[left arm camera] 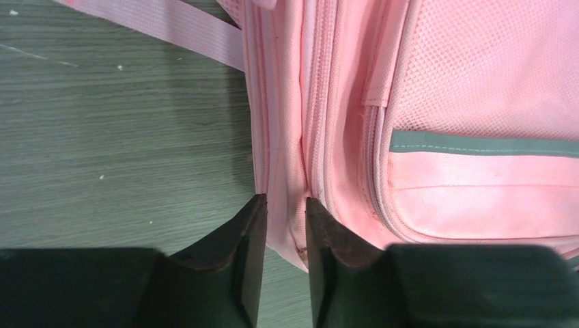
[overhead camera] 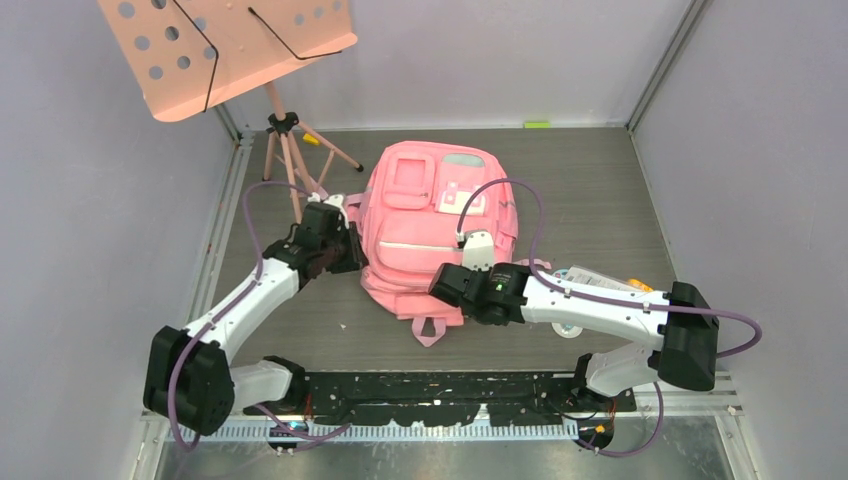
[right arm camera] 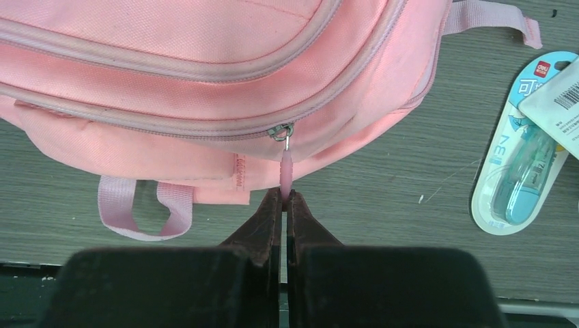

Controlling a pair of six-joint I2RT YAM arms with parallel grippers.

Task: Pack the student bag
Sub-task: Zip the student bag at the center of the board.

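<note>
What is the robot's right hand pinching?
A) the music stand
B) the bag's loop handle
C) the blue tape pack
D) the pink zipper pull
D: in the right wrist view, the right fingers are shut on the pink zipper pull of the backpack.

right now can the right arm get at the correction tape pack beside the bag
Probably not until it lets go: the right fingers are shut on the zip pull of the student bag. The tape pack lies open on the table beside them, only a barcoded card overlapping one corner.
</note>
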